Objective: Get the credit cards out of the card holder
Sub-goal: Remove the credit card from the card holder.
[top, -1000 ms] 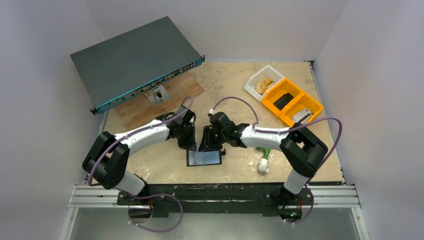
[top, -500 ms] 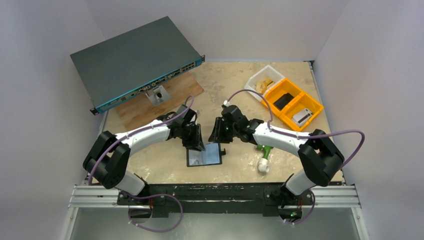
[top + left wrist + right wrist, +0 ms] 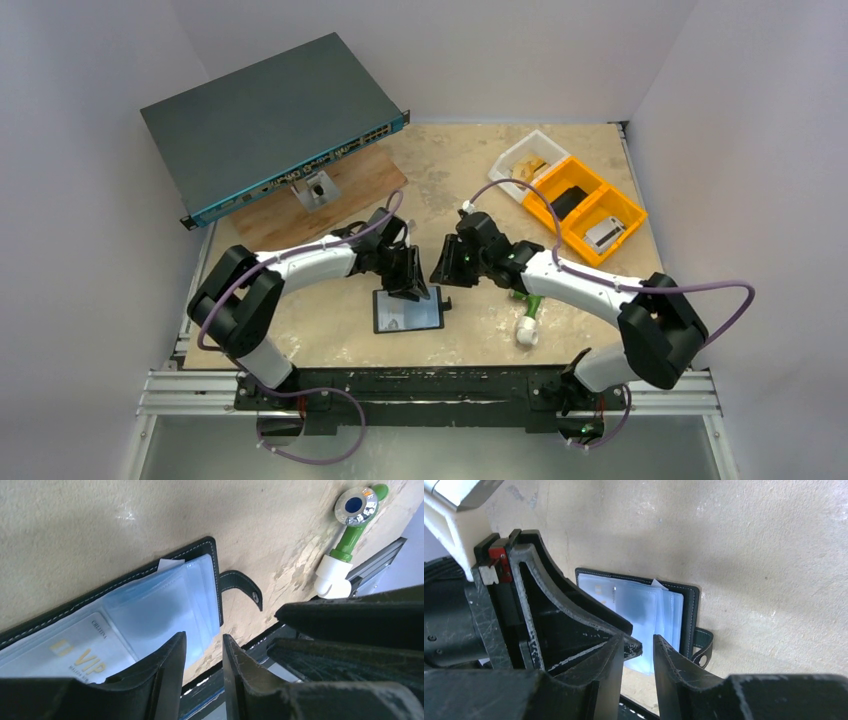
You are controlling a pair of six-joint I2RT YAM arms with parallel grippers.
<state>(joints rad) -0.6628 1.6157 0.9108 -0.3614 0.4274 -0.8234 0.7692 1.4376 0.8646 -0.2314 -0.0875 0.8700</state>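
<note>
Card holder [image 3: 376,315] is seen lying open and flat on the mottled beige worktop [image 3: 450,160], close to its near edge and about midway between the two arm bases, with pale walls closing the space on three sides. A large dark grey network switch [image 3: 270,120] is propped over a wooden board [image 3: 300,210] at the far left, and an orange bin [image 3: 585,205] with a white tray [image 3: 522,158] is set at the far right, all well apart from the work. The left arm [image 3: 300,265] is bent in so that the left jaws hang just over the holder's far edge, while the right arm [image 3: 580,285] puts the right jaws beyond the far right corner, a little further off; the left is judged the nearer. Both pairs of jaws are seen narrowly parted with nothing between them. The holder's long axis is laid left to right, parallel to the near edge, and it lies below both pairs of jaws, toward the robot. The credit cards [image 3: 75,650] are tucked in clear pale blue sleeves inside, one marked with gold VIP lettering, and the sleeves are fanned toward the right-hand side, where a short strap with a snap [image 3: 243,586] is turned out onto the worktop. A green-and-white tool [image 3: 527,318] lies near on the right, apart from the strap. Since only thin flat edges are offered, a low, shallow approach is thought to be needed, with the holder likely pinned by the other arm; bare worktop is available to the left and beyond.
</note>
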